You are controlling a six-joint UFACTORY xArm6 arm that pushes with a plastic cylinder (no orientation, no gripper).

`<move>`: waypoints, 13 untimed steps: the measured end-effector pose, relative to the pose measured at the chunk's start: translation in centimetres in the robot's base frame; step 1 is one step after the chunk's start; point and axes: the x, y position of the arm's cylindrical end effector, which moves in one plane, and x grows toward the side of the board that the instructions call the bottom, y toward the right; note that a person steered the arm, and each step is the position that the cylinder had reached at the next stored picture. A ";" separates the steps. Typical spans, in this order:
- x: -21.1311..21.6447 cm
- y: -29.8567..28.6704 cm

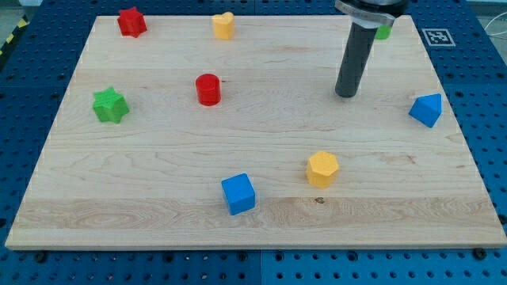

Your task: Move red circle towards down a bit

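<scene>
My tip (pixel 345 94) is sitting on the worktop (pixel 158 198) well off to the view's right of the red circle (pixel 208 89), not touching anything; no fingers here.

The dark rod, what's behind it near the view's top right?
A green block peeks out behind the rod; only a sliver shows, so its shape is hidden. My tip rests right of the red circle.

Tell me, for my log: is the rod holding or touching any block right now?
Nothing is held: my tip stands apart from every block, well to the view's right of the red circle.
</scene>
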 end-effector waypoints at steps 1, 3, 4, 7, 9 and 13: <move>-1.7 -2.4; -3.4 -11.7; -2.8 -16.6; -2.5 -24.3; -3.4 -26.3; 4.9 -24.8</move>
